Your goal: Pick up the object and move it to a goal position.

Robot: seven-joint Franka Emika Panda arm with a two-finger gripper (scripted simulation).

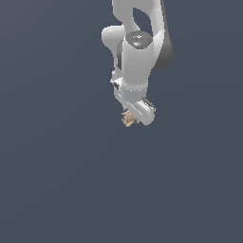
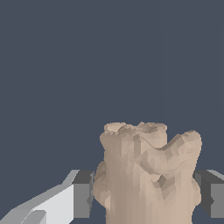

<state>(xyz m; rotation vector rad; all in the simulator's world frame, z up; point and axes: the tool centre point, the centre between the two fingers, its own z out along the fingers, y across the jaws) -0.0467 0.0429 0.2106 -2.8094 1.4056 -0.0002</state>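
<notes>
The white arm (image 1: 137,52) hangs downward, its pincer (image 1: 130,118) clamped from both sides.

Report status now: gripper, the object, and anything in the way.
Gripper shut on the tan object, a finger on each side. Object under the hand. Nothing seen in the way.

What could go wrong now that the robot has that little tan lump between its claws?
1. The lump is bumpy and uneven, so the fingers likely touch only a few high spots. It might twist or slip out.
2. In the exterior view the gripper hides most of the lump, so a slow slide would be hard to spot from there.
3. No goal marker shows in either view, so whether it ends up in the right place cannot be judged.
</notes>
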